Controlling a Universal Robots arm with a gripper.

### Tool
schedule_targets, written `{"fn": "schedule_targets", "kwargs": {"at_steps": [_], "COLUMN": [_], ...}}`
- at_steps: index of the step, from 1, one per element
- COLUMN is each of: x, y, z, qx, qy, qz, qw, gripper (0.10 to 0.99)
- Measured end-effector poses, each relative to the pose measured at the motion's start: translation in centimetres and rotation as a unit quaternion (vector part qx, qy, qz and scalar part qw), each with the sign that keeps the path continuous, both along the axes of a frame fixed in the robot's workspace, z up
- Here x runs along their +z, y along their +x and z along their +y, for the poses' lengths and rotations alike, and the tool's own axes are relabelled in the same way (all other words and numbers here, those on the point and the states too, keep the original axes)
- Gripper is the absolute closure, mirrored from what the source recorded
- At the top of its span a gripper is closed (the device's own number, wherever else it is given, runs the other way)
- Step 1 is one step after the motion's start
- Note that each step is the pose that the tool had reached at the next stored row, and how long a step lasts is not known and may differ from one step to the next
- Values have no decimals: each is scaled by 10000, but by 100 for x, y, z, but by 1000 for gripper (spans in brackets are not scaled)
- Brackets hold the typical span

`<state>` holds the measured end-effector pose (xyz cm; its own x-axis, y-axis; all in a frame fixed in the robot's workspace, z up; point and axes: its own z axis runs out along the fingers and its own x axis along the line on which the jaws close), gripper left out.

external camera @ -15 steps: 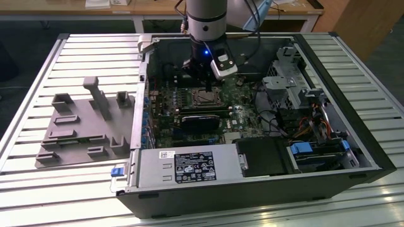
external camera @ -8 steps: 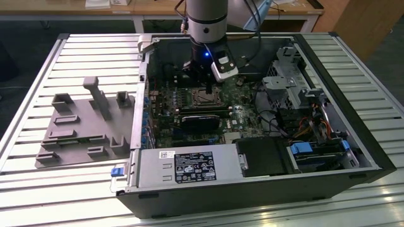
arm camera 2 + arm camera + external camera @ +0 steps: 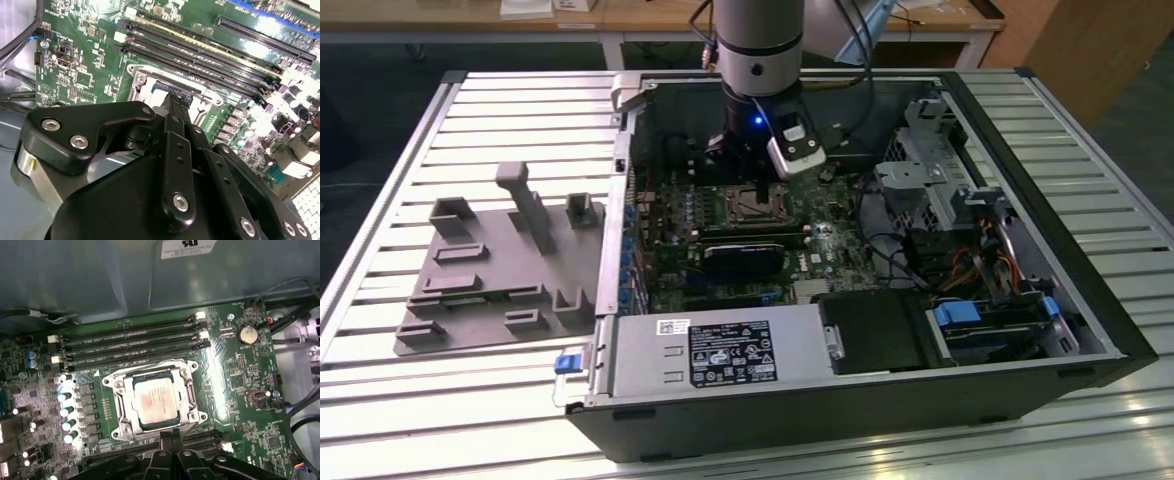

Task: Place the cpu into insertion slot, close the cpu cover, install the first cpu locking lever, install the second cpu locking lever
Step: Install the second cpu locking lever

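The black tool (image 3: 170,440) sits shut, holding nothing, just over the cpu (image 3: 150,405). The cpu lies flat in the insertion slot (image 3: 117,390), under the cpu cover (image 3: 192,392). It looks light, stiff and fragile; touch edges only.

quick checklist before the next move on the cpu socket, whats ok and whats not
1. cpu seated in the insertion slot: ok, it lies flat and square inside the metal rim.
2. cpu cover closed over the chip: ok, the frame appears to lie flat around it in the first wrist view.
3. Locking levers latched: cannot tell.
4. end effector empty: ok, its fingers are together with nothing between them.
5. end effector position: ok, it hovers at the socket's edge, beside the memory slots.
6. Nothing loose on the socket: ok.
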<state>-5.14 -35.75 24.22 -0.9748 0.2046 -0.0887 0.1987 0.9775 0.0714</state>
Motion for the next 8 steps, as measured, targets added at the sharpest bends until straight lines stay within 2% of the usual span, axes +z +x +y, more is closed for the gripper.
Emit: {"fn": "schedule_targets", "kwargs": {"at_steps": [8], "x": [-7], "y": [0], "z": [-96], "qx": [0], "qy": [0], "qz": [0], "qw": [10000], "gripper": [980]}}
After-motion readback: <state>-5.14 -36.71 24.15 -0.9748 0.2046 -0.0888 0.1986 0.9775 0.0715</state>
